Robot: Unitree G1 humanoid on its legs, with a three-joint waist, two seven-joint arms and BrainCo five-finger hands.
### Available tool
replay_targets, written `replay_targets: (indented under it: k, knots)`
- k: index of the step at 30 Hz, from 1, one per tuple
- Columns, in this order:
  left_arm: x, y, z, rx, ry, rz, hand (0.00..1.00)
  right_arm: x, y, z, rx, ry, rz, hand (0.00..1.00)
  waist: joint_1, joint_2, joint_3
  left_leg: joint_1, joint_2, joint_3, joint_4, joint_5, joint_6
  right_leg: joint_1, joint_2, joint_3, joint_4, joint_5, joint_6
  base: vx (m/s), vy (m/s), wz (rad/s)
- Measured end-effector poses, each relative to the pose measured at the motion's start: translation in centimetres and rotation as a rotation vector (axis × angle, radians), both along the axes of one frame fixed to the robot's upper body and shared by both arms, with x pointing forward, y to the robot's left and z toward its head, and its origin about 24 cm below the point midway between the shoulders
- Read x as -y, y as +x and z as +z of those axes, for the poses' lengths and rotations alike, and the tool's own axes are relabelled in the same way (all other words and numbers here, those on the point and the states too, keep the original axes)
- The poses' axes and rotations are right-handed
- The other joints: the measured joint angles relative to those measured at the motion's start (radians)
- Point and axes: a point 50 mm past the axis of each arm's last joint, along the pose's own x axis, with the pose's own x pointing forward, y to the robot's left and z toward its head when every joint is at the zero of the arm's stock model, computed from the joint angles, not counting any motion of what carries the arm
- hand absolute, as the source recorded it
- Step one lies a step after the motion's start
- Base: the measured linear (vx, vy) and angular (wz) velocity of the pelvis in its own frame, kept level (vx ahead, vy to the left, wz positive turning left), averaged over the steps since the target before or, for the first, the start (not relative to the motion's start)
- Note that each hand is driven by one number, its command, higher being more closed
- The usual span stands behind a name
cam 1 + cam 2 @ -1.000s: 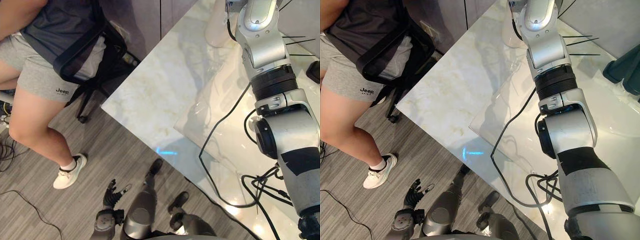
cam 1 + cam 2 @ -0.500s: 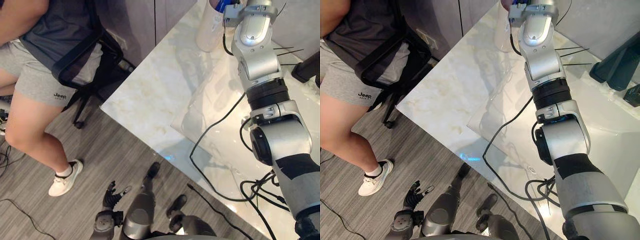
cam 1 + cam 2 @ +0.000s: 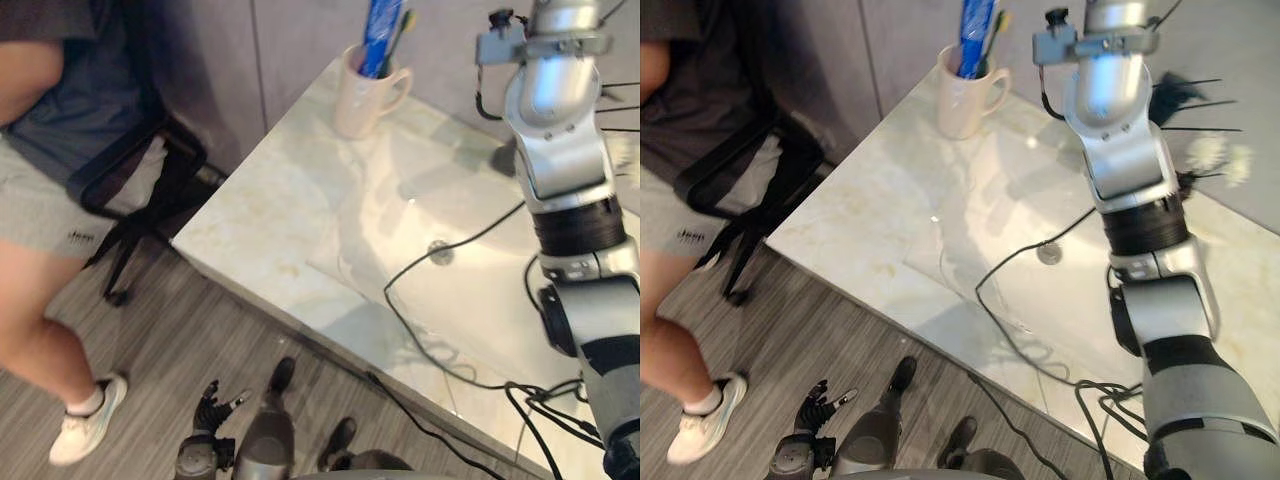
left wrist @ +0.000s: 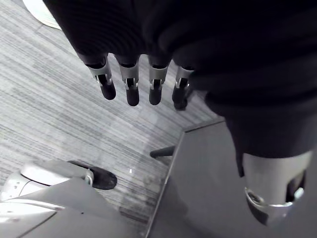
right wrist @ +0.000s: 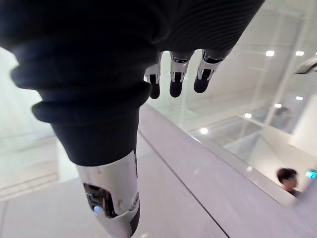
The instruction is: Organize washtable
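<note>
Since the earlier frame the view is swung upward and the right arm is raised, so the mug (image 3: 362,92), holding a blue tube (image 3: 378,30) and a brush (image 3: 398,28), is brought fully into sight on the washtable (image 3: 270,230). The right hand (image 5: 177,82) is held high, right of the mug, fingers straight, nothing grasped. The left hand (image 4: 131,87) is hung well below the mug, relaxed and empty. The right hand is judged best drawn back away from the mug, clear of the sink (image 3: 460,200) beside it, fingers kept spread.
</note>
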Motion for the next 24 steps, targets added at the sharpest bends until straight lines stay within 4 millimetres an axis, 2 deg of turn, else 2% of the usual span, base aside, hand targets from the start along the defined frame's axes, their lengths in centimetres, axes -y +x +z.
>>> replay_targets:
  k: [1, 4, 5, 7, 8, 9, 11, 13, 14, 16, 17, 18, 19, 20, 21, 22, 23, 24]
  knots:
    - [0.0, -0.3, -0.2, -0.014, -0.001, -0.004, 0.00, 0.6, -0.3, -0.2, 0.005, -0.010, -0.017, 0.00, -0.011, 0.002, -0.012, 0.003, 0.002, 0.009, 0.000, -0.001, 0.001, 0.000, 0.000, 0.007, 0.000, 0.001, 0.001, -0.05, 0.016, -0.41]
    - [-0.3, -1.0, -0.4, -0.037, -0.007, 0.007, 0.00, 5.2, -3.0, -0.7, 0.064, 0.006, -0.150, 0.00, -0.046, -0.001, -0.039, 0.036, 0.009, 0.042, -0.001, -0.006, 0.002, 0.021, -0.001, 0.023, -0.005, 0.008, 0.005, -0.03, 0.012, -0.29]
    - [-0.3, -1.2, -0.4, -0.043, -0.008, 0.007, 0.00, 6.2, -3.6, -0.8, 0.076, 0.022, -0.182, 0.00, -0.060, -0.001, -0.051, 0.036, 0.009, 0.044, -0.001, -0.006, 0.002, 0.021, -0.001, 0.025, -0.006, 0.010, 0.006, -0.03, 0.010, -0.15]
    - [-0.4, -2.0, -0.8, -0.069, -0.022, 0.026, 0.00, 10.3, -5.6, -1.3, 0.114, 0.107, -0.309, 0.00, -0.091, 0.004, -0.075, 0.056, 0.011, 0.064, -0.001, -0.009, 0.003, 0.031, -0.001, 0.046, -0.009, 0.017, 0.008, 0.00, 0.011, -0.23]
    - [-0.4, -2.1, -0.8, -0.072, -0.025, 0.034, 0.00, 11.5, -6.2, -1.6, 0.121, 0.135, -0.351, 0.00, -0.099, 0.005, -0.077, 0.062, 0.011, 0.068, -0.001, -0.010, 0.004, 0.035, -0.002, 0.049, -0.009, 0.020, 0.004, -0.02, 0.012, -0.19]
    - [-0.4, -2.4, -0.9, -0.078, -0.029, 0.054, 0.00, 13.8, -7.4, -2.4, 0.122, 0.194, -0.437, 0.00, -0.116, 0.008, -0.084, 0.070, 0.011, 0.074, -0.001, -0.010, 0.005, 0.041, -0.002, 0.057, -0.009, 0.025, 0.001, -0.03, 0.010, -0.18]
    - [-0.4, -2.8, -1.0, -0.084, -0.036, 0.080, 0.00, 16.5, -9.1, -3.8, 0.125, 0.291, -0.540, 0.00, -0.133, 0.014, -0.090, 0.084, 0.014, 0.088, -0.002, -0.012, 0.006, 0.045, -0.003, 0.075, -0.010, 0.028, 0.004, -0.03, 0.009, -0.25]
    - [-0.5, -4.0, -1.2, -0.106, -0.042, 0.115, 0.00, 20.7, -11.2, -7.7, 0.073, 0.478, -0.689, 0.00, -0.172, 0.025, -0.121, 0.093, 0.014, 0.099, -0.005, -0.014, 0.008, 0.050, -0.004, 0.084, -0.012, 0.028, 0.007, -0.04, 0.008, -0.18]
    - [-0.5, -4.2, -1.3, -0.111, -0.045, 0.123, 0.00, 21.8, -11.8, -9.1, 0.045, 0.539, -0.726, 0.00, -0.177, 0.027, -0.128, 0.096, 0.014, 0.100, -0.007, -0.017, 0.008, 0.051, -0.004, 0.090, -0.012, 0.028, 0.007, -0.03, 0.004, -0.24]
    - [-0.4, -4.7, -1.5, -0.126, -0.056, 0.155, 0.00, 25.1, -14.1, -16.5, -0.107, 0.823, -0.859, 0.00, -0.184, 0.035, -0.149, 0.105, 0.015, 0.112, -0.007, -0.031, 0.002, 0.053, -0.006, 0.090, -0.013, 0.026, 0.002, -0.04, 0.007, -0.24]
    - [-0.3, -4.8, -1.6, -0.130, -0.059, 0.159, 0.00, 25.6, -14.8, -18.6, -0.153, 0.898, -0.888, 0.00, -0.189, 0.037, -0.153, 0.105, 0.015, 0.112, -0.007, -0.032, 0.002, 0.053, -0.006, 0.087, -0.012, 0.026, 0.002, -0.04, 0.009, -0.04]
    - [-0.2, -5.0, -1.7, -0.136, -0.071, 0.174, 0.00, 25.8, -16.1, -22.6, -0.248, 1.021, -0.937, 0.00, -0.199, 0.042, -0.157, 0.103, 0.014, 0.110, -0.008, -0.037, 0.001, 0.052, -0.007, 0.078, -0.012, 0.026, 0.001, 0.00, 0.000, 0.00]
    - [0.0, -5.1, -1.7, -0.138, -0.082, 0.185, 0.00, 25.6, -16.8, -24.4, -0.298, 1.073, -0.962, 0.00, -0.199, 0.044, -0.157, 0.101, 0.014, 0.111, -0.008, -0.038, 0.003, 0.050, -0.009, 0.073, -0.010, 0.026, 0.001, 0.00, 0.000, 0.00]
    - [0.3, -5.2, -1.9, -0.139, -0.100, 0.208, 0.00, 24.9, -18.5, -27.8, -0.390, 1.166, -1.019, 0.00, -0.198, 0.058, -0.163, 0.101, 0.015, 0.112, -0.007, -0.040, 0.005, 0.049, -0.014, 0.065, -0.007, 0.026, 0.001, 0.00, 0.000, 0.00]
    - [0.7, -5.3, -2.0, -0.140, -0.117, 0.229, 0.00, 23.8, -20.4, -30.7, -0.473, 1.251, -1.073, 0.00, -0.194, 0.073, -0.172, 0.101, 0.013, 0.114, -0.007, -0.043, 0.010, 0.049, -0.020, 0.060, -0.003, 0.025, 0.002, 0.01, 0.007, 0.04]
    - [0.9, -5.3, -2.0, -0.137, -0.123, 0.231, 0.00, 23.1, -21.2, -32.2, -0.513, 1.297, -1.102, 0.00, -0.192, 0.081, -0.174, 0.103, 0.012, 0.123, -0.007, -0.044, 0.011, 0.049, -0.024, 0.057, 0.001, 0.023, 0.004, 0.03, 0.019, 0.07]
    - [1.2, -5.2, -1.9, -0.128, -0.127, 0.234, 0.00, 21.8, -22.7, -35.0, -0.596, 1.398, -1.153, 0.00, -0.190, 0.088, -0.174, 0.107, 0.011, 0.130, -0.007, -0.046, 0.015, 0.049, -0.029, 0.048, 0.012, 0.017, 0.009, 0.04, 0.022, 0.06]
    - [1.2, -5.1, -1.8, -0.119, -0.126, 0.235, 0.00, 20.4, -23.7, -37.5, -0.677, 1.496, -1.170, 0.00, -0.186, 0.087, -0.173, 0.111, 0.011, 0.136, -0.007, -0.047, 0.016, 0.049, -0.034, 0.038, 0.024, 0.011, 0.010, 0.05, 0.020, 0.02]
